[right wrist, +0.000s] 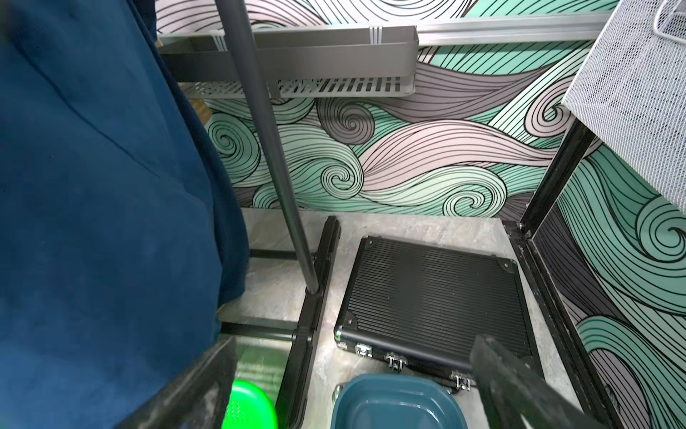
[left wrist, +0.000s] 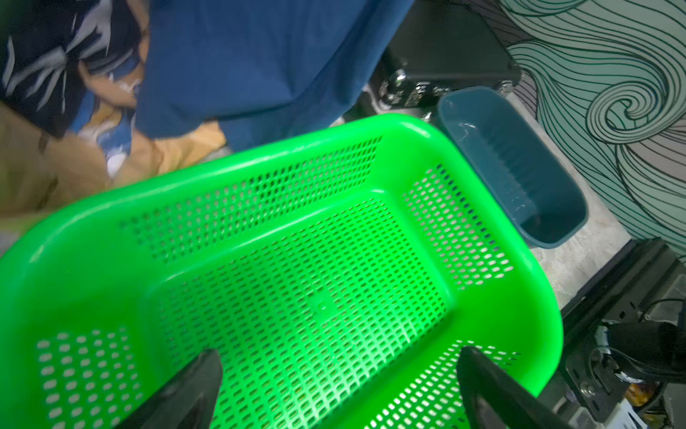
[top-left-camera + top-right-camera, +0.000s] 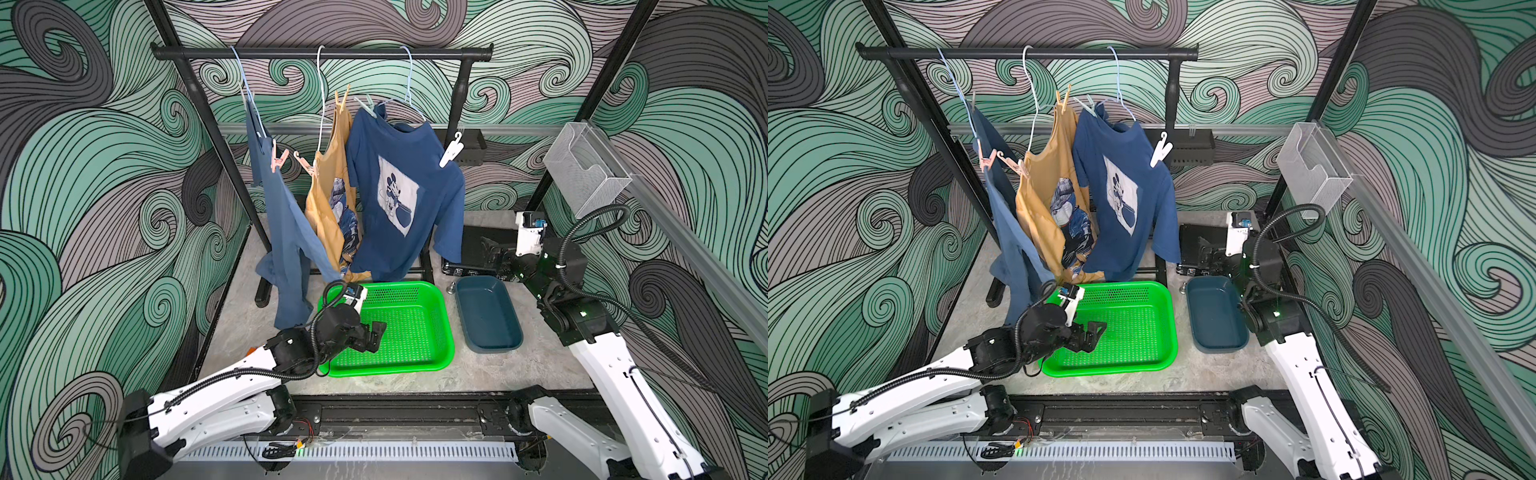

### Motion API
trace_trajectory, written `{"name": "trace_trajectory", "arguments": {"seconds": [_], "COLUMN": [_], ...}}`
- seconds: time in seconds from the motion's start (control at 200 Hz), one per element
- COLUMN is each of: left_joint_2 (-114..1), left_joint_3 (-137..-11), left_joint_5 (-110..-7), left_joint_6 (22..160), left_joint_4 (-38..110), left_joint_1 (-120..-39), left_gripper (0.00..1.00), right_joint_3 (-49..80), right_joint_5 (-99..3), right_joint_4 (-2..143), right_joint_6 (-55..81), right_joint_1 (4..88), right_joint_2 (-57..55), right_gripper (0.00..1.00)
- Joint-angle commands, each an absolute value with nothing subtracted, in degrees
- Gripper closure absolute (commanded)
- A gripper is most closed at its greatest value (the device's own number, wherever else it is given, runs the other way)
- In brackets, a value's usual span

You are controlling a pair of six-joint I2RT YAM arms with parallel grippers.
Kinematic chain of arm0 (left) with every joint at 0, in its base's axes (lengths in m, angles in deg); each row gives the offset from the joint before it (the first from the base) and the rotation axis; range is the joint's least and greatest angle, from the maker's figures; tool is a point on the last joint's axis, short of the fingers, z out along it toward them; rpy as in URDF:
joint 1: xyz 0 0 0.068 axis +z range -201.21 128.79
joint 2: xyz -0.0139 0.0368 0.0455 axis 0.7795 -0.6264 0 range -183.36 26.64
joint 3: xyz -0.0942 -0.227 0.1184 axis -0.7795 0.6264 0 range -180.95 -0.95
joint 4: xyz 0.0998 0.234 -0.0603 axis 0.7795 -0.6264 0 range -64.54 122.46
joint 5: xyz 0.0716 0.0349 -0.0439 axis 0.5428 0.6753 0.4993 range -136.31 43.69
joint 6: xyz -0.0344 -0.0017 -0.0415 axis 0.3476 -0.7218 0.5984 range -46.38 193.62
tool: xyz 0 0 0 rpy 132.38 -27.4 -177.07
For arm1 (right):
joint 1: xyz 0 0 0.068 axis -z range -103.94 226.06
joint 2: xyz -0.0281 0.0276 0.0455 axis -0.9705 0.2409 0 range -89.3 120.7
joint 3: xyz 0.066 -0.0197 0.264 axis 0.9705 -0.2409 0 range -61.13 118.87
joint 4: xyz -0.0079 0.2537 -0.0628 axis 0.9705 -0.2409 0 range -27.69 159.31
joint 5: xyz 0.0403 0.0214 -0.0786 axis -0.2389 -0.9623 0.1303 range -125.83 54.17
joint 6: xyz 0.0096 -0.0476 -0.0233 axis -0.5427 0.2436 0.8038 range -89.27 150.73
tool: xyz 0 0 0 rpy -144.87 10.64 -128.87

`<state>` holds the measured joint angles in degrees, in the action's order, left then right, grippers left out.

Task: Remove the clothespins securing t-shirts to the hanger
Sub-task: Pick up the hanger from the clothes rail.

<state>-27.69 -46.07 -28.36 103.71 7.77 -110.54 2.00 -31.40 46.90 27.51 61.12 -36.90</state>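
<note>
**Clothespins [image 3: 451, 151] clipped high on the hung t-shirts [image 3: 374, 245], both grippers spread and empty below**

The left gripper [image 3: 376, 334] hangs over the near left part of the green basket [image 3: 449, 332]. Its black fingers [image 2: 185, 390] stand wide apart with nothing between them. That arm lies low and stretched forward, with the wrist bent in over the basket. The basket is glossy plastic, rectangular with rounded corners, and its walls and floor are perforated.

The right gripper [image 1: 354, 341] is likewise spread and holds nothing. It sits above the far end of a smooth dark teal tub [image 3: 486, 316] and faces a ribbed black case [image 1: 434, 293] with metal latches. Its arm rises steeply with the elbow folded.

Every peg sits well above both grippers, on shirts draped from thin wire hangers [image 3: 409, 75] on a black tube rail [image 3: 320, 53].
- **Navy Mickey shirt [image 3: 415, 137]:** a white clothespin [image 3: 1160, 150] with a small hook grips the shoulder nearest the right gripper, and a pale teal clothespin [image 3: 368, 106] grips the other shoulder.
- **Mustard shirt [image 3: 324, 216]:** a tan clothespin [image 3: 343, 97] stands on top, and a pink hooked clothespin [image 3: 305, 164] sits lower.
- **Plain blue shirt [image 3: 286, 232]:** a second pink clothespin [image 3: 279, 160] holds it. The shirt's hem hangs just beside the left arm.
</note>
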Motion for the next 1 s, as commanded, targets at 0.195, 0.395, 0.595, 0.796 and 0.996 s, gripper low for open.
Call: {"name": "trace_trajectory", "arguments": {"seconds": [0.195,0.395,0.595,0.796,0.996], "left_joint_2": [-34.8,-36.6,-46.5,-58.0,-66.1], "left_joint_3": [-69.3,-78.2,-99.8,-119.7,-130.5], "left_joint_5": [-20.0,-19.7,-27.8,-37.4,-46.2], "left_joint_6": [99.4,95.0,94.9,97.0,101.5], "left_joint_4": [2.4,4.7,-0.4,-3.8,0.9], "left_joint_1": [-113.1,-112.2,-106.9,-99.1,-93.6], "left_gripper": [0.02,0.02,0.01,0.02,0.04], "right_joint_3": [11.5,18.6,12.7,9.0,4.4], "right_joint_5": [-35.9,-37.8,-37.1,-41.6,-51.9], "right_joint_4": [33.8,30.4,31.5,34.5,41.7], "right_joint_6": [28.2,27.2,25.5,22.4,23.3], "right_joint_1": [60.8,60.7,60.6,60.6,60.6], "right_joint_2": [-37.8,-36.4,-36.2,-37.3,-42.5], "right_gripper": [0.01,0.01,0.01,0.01,0.01]}}
